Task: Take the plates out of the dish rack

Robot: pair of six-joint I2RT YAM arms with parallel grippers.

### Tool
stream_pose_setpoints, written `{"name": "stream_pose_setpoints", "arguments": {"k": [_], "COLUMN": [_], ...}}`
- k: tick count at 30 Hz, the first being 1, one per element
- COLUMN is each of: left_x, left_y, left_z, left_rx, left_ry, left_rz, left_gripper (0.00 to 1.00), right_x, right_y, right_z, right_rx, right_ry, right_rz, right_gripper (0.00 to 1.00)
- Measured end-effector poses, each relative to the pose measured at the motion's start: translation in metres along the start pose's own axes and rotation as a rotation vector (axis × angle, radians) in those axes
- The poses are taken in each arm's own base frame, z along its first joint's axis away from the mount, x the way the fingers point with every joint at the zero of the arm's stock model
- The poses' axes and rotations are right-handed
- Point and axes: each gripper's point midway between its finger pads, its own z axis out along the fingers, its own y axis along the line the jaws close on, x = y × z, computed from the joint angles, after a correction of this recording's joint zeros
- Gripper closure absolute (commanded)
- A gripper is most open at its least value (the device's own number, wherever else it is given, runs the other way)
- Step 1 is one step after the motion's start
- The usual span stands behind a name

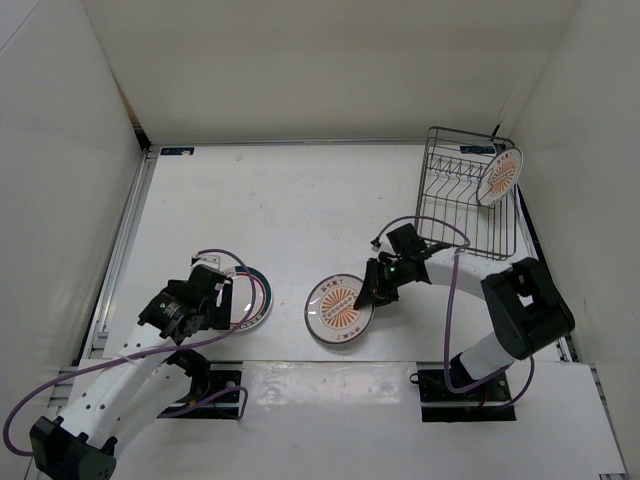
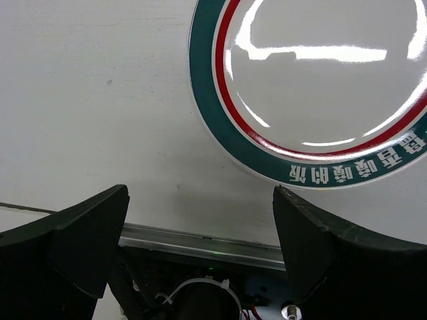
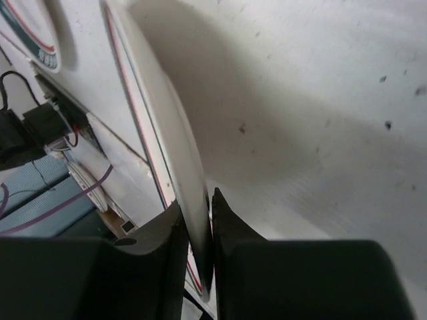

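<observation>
Sunburst plate (image 1: 338,312) pinched by its rim; a second sunburst plate (image 1: 498,177) waits in the dish rack (image 1: 452,222).
The right claw (image 3: 211,215) is clamped on the tilted plate's edge, probably to lay it flat on the bench (image 1: 300,200). The left claw (image 2: 200,193) gapes wide just beside the green-ringed plate (image 2: 313,87), which lies flat.

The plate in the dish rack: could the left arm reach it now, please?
Probably not: that plate sits far right in the dish rack, with the right gripper and its held plate between.
</observation>
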Motion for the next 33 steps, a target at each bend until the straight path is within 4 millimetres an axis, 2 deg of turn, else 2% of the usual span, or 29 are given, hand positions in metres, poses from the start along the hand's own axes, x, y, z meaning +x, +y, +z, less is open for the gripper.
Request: {"name": "stream_pose_setpoints", "arguments": {"k": [5,17,19,20,23,28,33], "left_x": [0.001,0.004,0.004,0.003,0.002,0.001,0.001], "left_y": [0.000,0.000,0.000,0.000,0.000,0.001,0.001], "left_z": [0.000,0.003,0.003,0.003,0.002,0.001,0.001], "left_rx": [-0.005,-0.015,-0.015,-0.014,-0.012,-0.011,-0.011], "left_ry": [0.006,0.037,0.036,0.032,0.022,0.012,0.013], "left_rz": [0.000,0.014,0.012,0.010,0.005,0.001,0.001], "left_gripper": [0.00,0.00,0.00,0.00,0.00,0.00,0.00], "right_x": [0.001,-0.004,-0.009,-0.013,-0.017,-0.012,-0.012], "right_y": [-0.011,-0.009,-0.008,-0.010,-0.021,-0.027,-0.032], "right_z": [0.015,0.015,0.014,0.014,0.013,0.009,-0.006], "right_rx": [0.053,0.138,0.165,0.190,0.260,0.298,0.381], "right_ry": [0.047,0.067,0.071,0.067,0.064,0.081,0.094], "right_rz": [0.014,-0.060,-0.077,-0.089,-0.102,-0.092,-0.131], "right_gripper": [0.69,0.66,0.58,0.42,0.40,0.39,0.39]}}
